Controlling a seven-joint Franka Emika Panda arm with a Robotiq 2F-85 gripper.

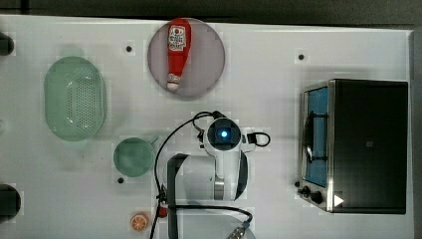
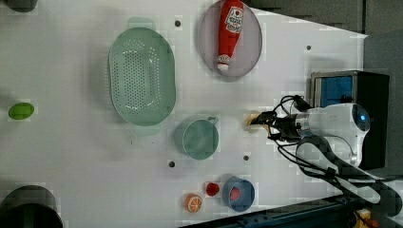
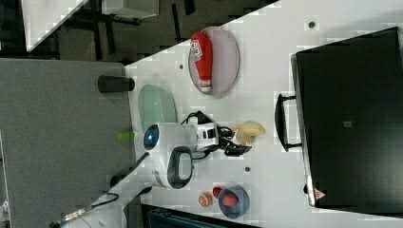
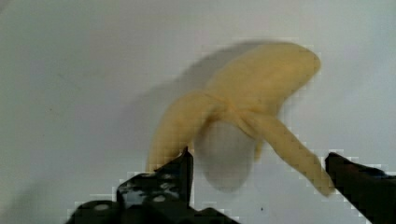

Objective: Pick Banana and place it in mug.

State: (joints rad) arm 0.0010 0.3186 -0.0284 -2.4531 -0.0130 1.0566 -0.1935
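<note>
The black two-fingered pincer (image 4: 257, 172) stands fully spread and grasps nothing. Its fingers straddle the near part of the pale yellow, cream-tinged toy banana (image 4: 243, 112) with its splayed peel strips, which lies on the white worktop (image 4: 70, 70) just ahead of and between the fingertips. That wide stance looks chosen so the fingers can drop either side of the fruit before closing; whether either finger already touches a peel strip cannot be told.

In the left view the banana (image 2: 251, 120) lies at the pincer's tip (image 2: 266, 124), and the small round translucent green mug (image 2: 197, 138) with a side handle sits a little beyond it, on the far side of the banana from the arm, mouth up and empty, so a lifted banana would have only a short carry. In the right view the banana (image 3: 247, 132) likewise rests just past the pincer (image 3: 234, 142). The pick seems not yet made.
</note>
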